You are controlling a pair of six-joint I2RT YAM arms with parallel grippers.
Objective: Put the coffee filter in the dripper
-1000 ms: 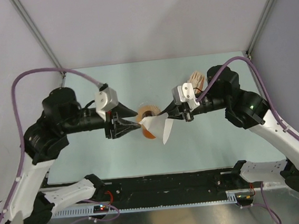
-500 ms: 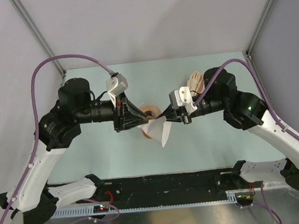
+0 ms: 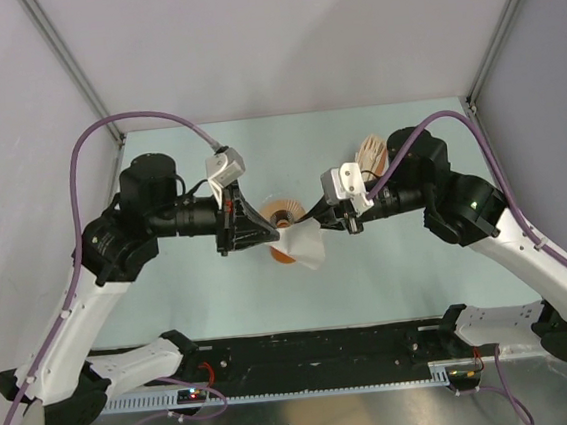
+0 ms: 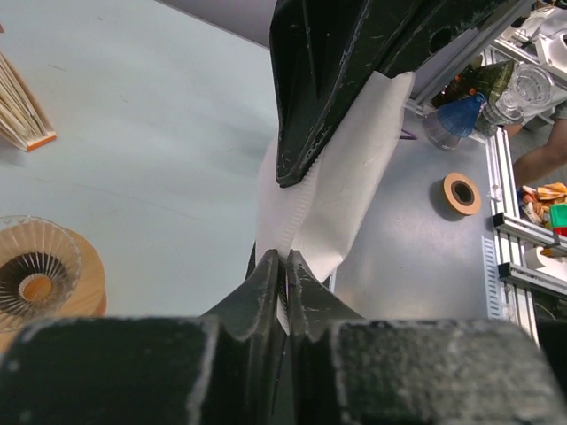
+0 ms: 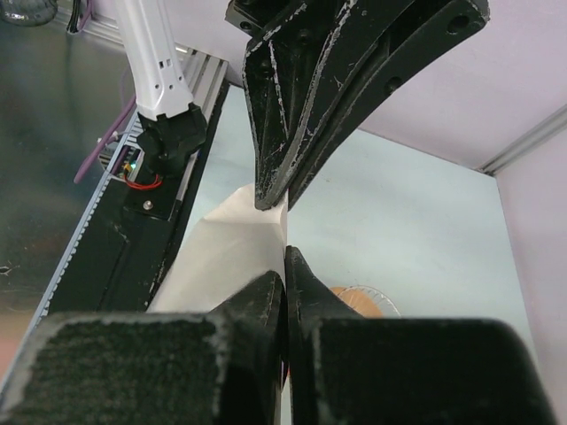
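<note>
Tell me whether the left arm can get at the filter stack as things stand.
Probably not. The left gripper is shut on the filter, and the right gripper, also holding it, and that arm's wrist stand between it and the stack.

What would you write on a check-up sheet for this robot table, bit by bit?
Surface: pale green table, no spills seen.
Job's things: coffee filter held off the table between the two arms, near the dripper, not in it.
Clutter: stack of filters at the far side, by the right arm.
Grippers: left gripper shut on the coffee filter; right gripper shut on its other edge.
Cables: purple cables loop over both arms, away from the filter.
Surroundings: pale walls, metal frame posts, a tape roll on the bench past the table.
</note>
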